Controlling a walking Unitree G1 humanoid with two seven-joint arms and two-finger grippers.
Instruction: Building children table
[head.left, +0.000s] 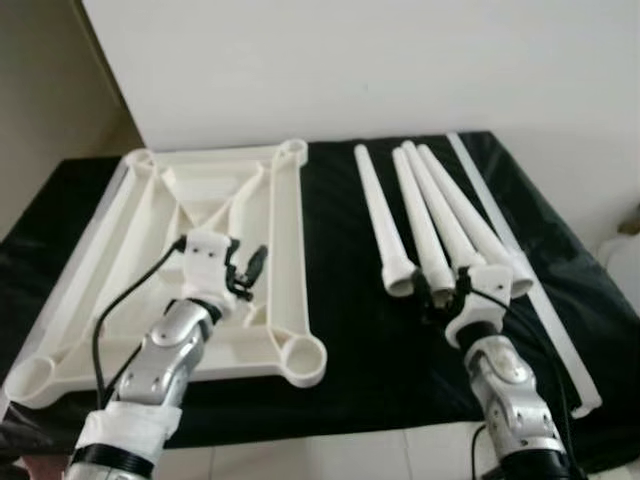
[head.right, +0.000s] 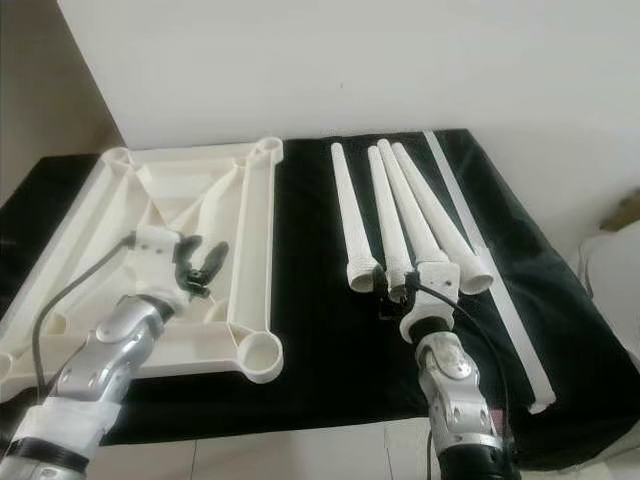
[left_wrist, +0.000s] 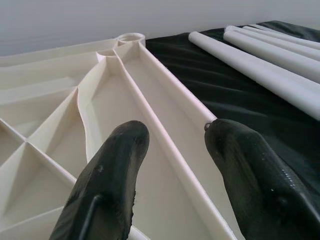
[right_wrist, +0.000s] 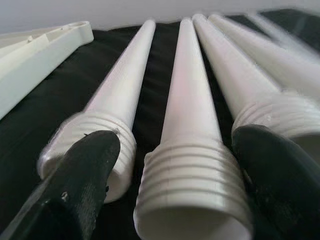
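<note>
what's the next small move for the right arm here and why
Probably ease the right end effector forward and close on the threaded leg. Its open fingers already straddle that leg's threaded end on the black cloth. The left end effector hovers open over the upturned tabletop.

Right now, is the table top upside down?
Yes, upside down. The table top lies flat on the black cloth with its ribs and round corner sockets facing up. No legs are fitted yet.
</note>
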